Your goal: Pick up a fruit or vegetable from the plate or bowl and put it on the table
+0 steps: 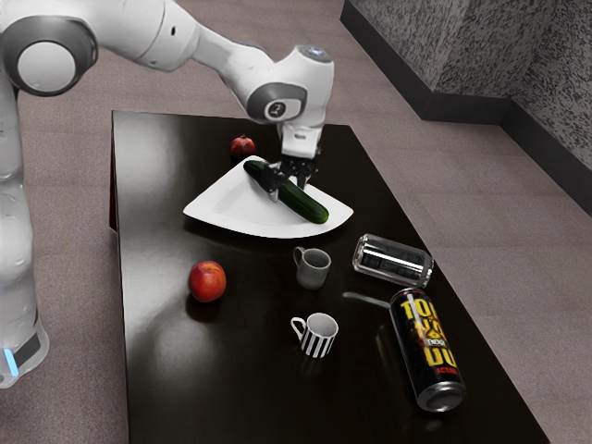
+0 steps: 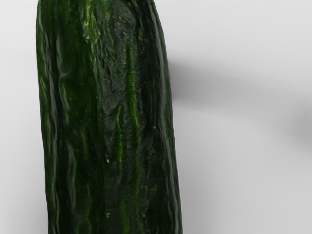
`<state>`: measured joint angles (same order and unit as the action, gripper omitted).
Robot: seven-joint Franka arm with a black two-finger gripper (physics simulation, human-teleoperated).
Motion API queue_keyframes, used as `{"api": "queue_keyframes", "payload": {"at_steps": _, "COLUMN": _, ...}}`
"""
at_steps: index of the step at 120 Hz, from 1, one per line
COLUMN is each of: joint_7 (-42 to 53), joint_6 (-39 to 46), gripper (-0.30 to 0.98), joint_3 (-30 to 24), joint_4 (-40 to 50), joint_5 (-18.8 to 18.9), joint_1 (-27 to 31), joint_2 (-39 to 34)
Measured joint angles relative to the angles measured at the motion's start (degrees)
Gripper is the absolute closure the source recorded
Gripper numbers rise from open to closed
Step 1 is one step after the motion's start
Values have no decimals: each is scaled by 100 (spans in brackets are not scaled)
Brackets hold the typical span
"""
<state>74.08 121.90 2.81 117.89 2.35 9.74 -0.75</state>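
- Reaching to the cucumber (image 1: 310, 205), the gripper (image 1: 289, 188) is risking a roll on the plate (image 1: 222, 209) through uneven contact.
- Whether it is gripping, I am failing to tell.

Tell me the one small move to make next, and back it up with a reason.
Probably squeeze gently to secure the cucumber before any lift: my gripper is down at its middle, the cucumber lies across the white plate, and whether it is gripped isn't clear.

In the exterior view, I have my remote arm (image 1: 166, 32) arched toward four o'clock, wrist (image 1: 303, 88) bent, end effector (image 1: 288, 185) pointing toward six.
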Motion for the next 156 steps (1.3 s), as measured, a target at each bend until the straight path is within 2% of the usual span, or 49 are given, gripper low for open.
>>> {"api": "queue_keyframes", "payload": {"at_steps": 12, "joint_7": 27, "joint_6": 92, "gripper": 22, "joint_3": 0, "joint_4": 35, "joint_5": -3, "joint_1": -31, "joint_2": 29}}
{"api": "queue_keyframes", "payload": {"at_steps": 44, "joint_7": 66, "joint_6": 311, "gripper": 48, "joint_3": 7, "joint_4": 69, "joint_5": -73, "joint_1": -116, "joint_2": 153}}
{"api": "queue_keyframes", "payload": {"at_steps": 69, "joint_7": 59, "joint_6": 305, "gripper": 51, "joint_3": 12, "joint_4": 57, "joint_5": -92, "joint_1": -171, "joint_2": -154}}
{"api": "queue_keyframes", "payload": {"at_steps": 79, "joint_7": 55, "joint_6": 201, "gripper": 51, "joint_3": 12, "joint_4": -299, "joint_5": -92, "joint_1": -146, "joint_2": -193}}
{"api": "queue_keyframes", "payload": {"at_steps": 100, "joint_7": 53, "joint_6": -196, "gripper": 51, "joint_3": 41, "joint_4": -1849, "joint_5": -151, "joint_1": -20, "joint_2": 586}}
{"api": "queue_keyframes", "payload": {"at_steps": 114, "joint_7": 56, "joint_6": -398, "gripper": 51, "joint_3": 45, "joint_4": -2639, "joint_5": -172, "joint_1": 528, "joint_2": 1317}}
{"api": "queue_keyframes", "payload": {"at_steps": 134, "joint_7": 64, "joint_6": -552, "gripper": 51, "joint_3": 36, "joint_4": -3362, "joint_5": -162, "joint_1": 887, "joint_2": 1976}}
{"api": "queue_keyframes", "payload": {"at_steps": 156, "joint_7": 75, "joint_6": -643, "gripper": 52, "joint_3": 10, "joint_4": -3963, "joint_5": -152, "joint_1": 1024, "joint_2": 2487}}
